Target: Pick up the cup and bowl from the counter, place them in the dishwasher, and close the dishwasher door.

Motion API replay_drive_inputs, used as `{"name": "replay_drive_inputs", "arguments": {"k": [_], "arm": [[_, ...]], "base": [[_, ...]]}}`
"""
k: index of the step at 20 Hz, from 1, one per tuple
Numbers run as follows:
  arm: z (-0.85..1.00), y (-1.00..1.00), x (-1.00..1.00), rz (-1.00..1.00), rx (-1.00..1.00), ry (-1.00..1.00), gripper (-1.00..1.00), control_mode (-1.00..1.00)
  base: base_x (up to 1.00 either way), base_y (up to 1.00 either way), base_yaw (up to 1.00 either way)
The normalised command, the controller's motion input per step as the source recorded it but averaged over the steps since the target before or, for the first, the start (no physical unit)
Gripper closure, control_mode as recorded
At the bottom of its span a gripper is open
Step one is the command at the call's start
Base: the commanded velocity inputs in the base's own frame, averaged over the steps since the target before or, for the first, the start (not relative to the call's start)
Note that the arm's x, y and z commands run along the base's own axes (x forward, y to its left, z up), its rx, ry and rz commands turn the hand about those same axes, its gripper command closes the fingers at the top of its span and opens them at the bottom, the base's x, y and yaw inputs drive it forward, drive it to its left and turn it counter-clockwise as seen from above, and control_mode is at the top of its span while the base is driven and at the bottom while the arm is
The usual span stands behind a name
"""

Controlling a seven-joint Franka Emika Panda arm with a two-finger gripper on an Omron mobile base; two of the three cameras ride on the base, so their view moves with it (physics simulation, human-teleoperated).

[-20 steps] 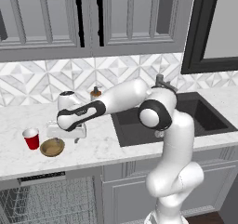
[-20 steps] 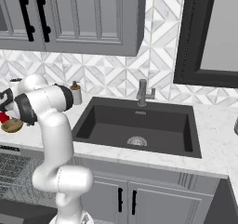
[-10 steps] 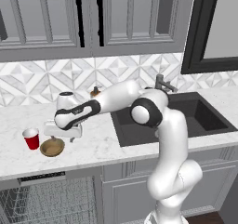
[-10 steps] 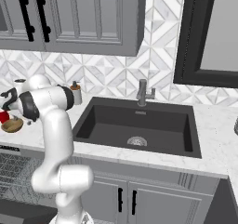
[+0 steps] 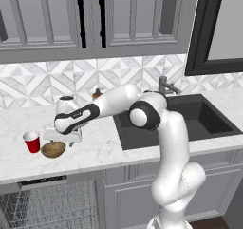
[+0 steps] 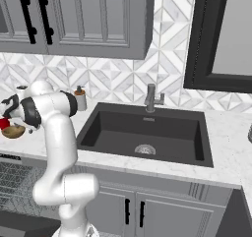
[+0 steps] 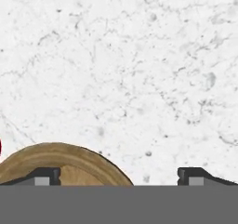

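Hovering low over the counter [image 5: 104,149] at mid-left of the left base view, the gripper [image 5: 60,140] points down, just above and right of the bowl [image 5: 52,149]. Jaws are spread wide and hold nothing: in the hand view the two fingertips [image 7: 45,175] sit far apart at the bottom edge, with the left one over the bowl's rim [image 7: 56,151] and the right one over bare marble [image 7: 139,79]. The cup [image 5: 32,141] stands upright just left of the bowl, near it; whether they touch is unclear. In the right base view, bowl [image 6: 13,131] and cup [image 6: 4,123] sit at the far left edge, partly behind the arm. Dishwasher [image 5: 47,204] at lower left is open, wire rack visible under the counter edge. Sink [image 6: 145,135] is well apart to the right.
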Motion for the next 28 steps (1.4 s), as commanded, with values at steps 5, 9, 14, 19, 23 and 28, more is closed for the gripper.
{"name": "replay_drive_inputs", "arguments": {"k": [5, 9, 14, 19, 23, 28], "arm": [[0.0, 0.01, -0.04, 0.0, 0.02, 0.0, -1.0, -1.0], [0.0, 0.0, -0.18, 0.0, 0.03, 0.0, -1.0, -1.0], [0.0, 0.0, -0.22, 0.0, 0.04, -0.02, -1.0, -1.0], [0.0, -0.21, -0.45, 0.0, 0.07, 0.0, -1.0, -1.0], [-0.24, -0.11, -0.19, 0.0, 0.02, 0.0, -1.0, -1.0], [-0.49, 0.05, 0.0, 0.0, 0.0, 0.0, -1.0, -1.0]], "base": [[0.0, 0.0, 0.0], [0.0, 0.0, 0.0], [0.0, 0.0, 0.0], [0.0, 0.0, 0.0], [0.0, 0.0, 0.0], [0.0, 0.0, 0.0]]}}
